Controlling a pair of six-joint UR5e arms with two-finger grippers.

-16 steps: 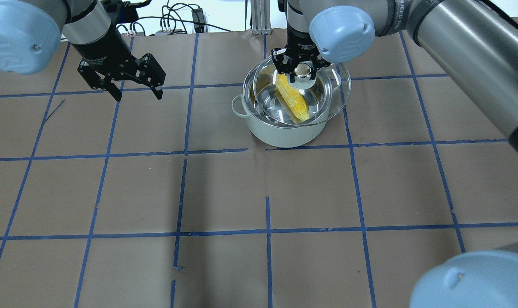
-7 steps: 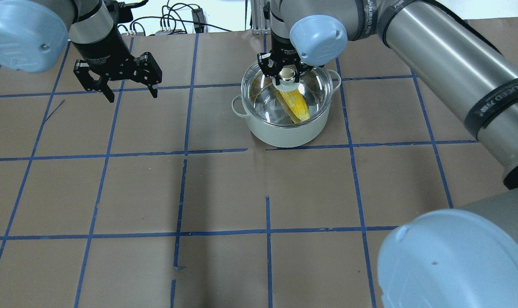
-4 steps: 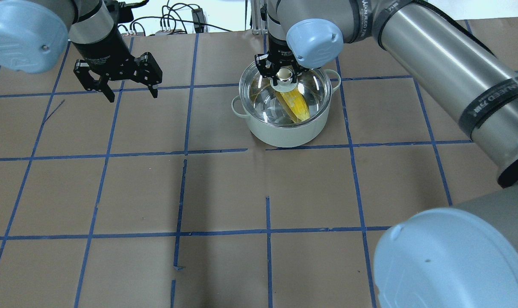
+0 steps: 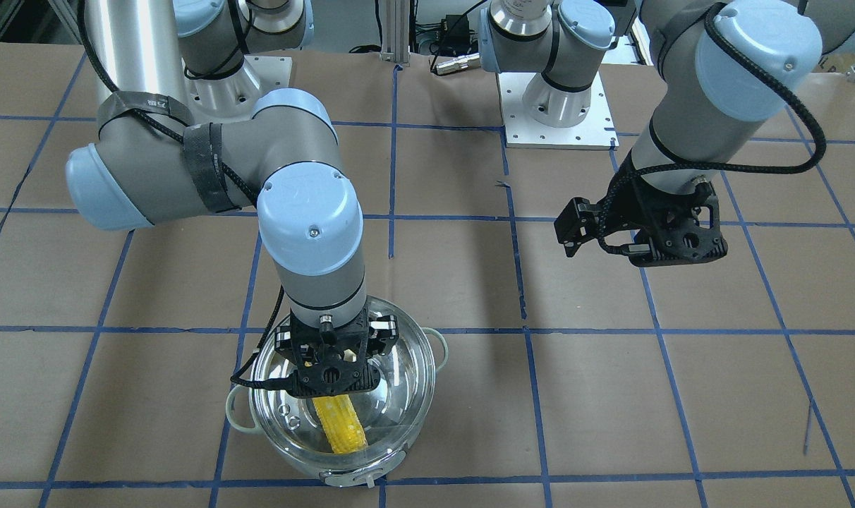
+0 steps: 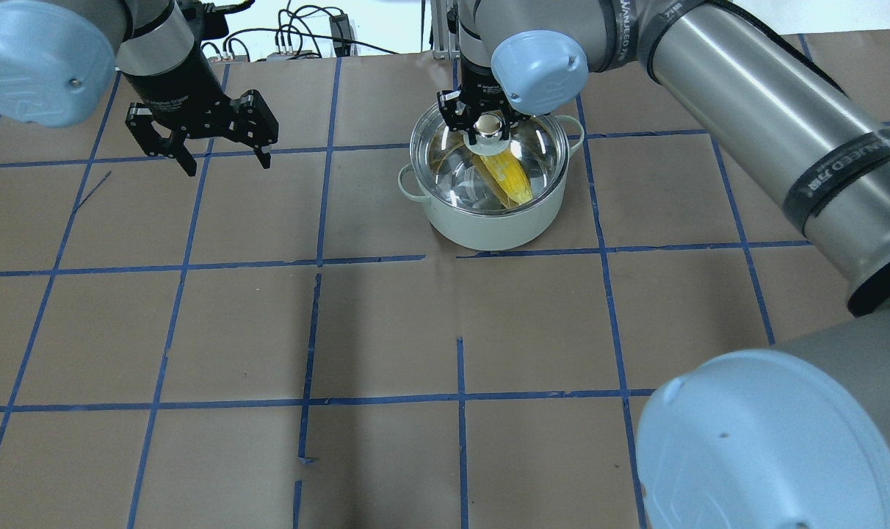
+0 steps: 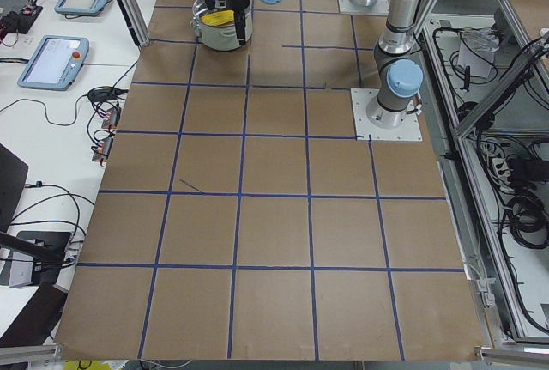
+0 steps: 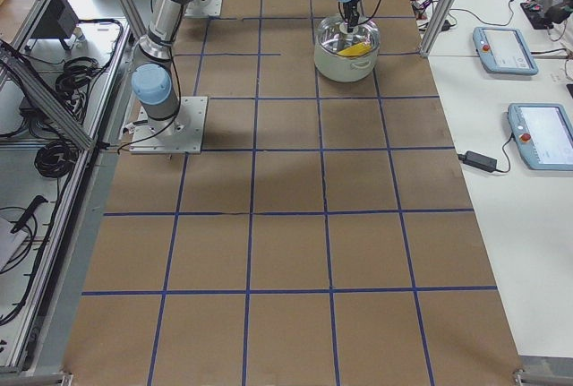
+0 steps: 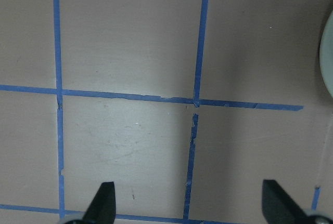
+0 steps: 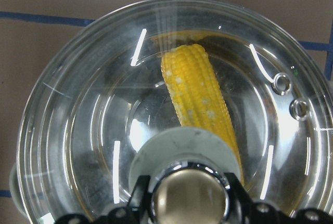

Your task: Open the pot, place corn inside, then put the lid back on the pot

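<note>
Black and idle, the left gripper [image 5: 228, 158] hangs with its jaws spread wide over bare table [image 5: 232, 220], well apart from the pot [image 5: 489, 231]. Further right, the lid [image 5: 452, 169] — held raised and offset two seconds ago — now sits level on the pot's rim, with the corn [image 5: 509, 180] lying inside under the glass. The right gripper [image 5: 489, 126] still pinches the knob [image 9: 190, 203] — only letting go seems left.

Lid [image 5: 534, 150] now sits flush and centred on pot [image 5: 489, 231] rim, not hovering off-centre above it; right gripper [image 5: 487, 129] comes down with it, still clamped.
</note>
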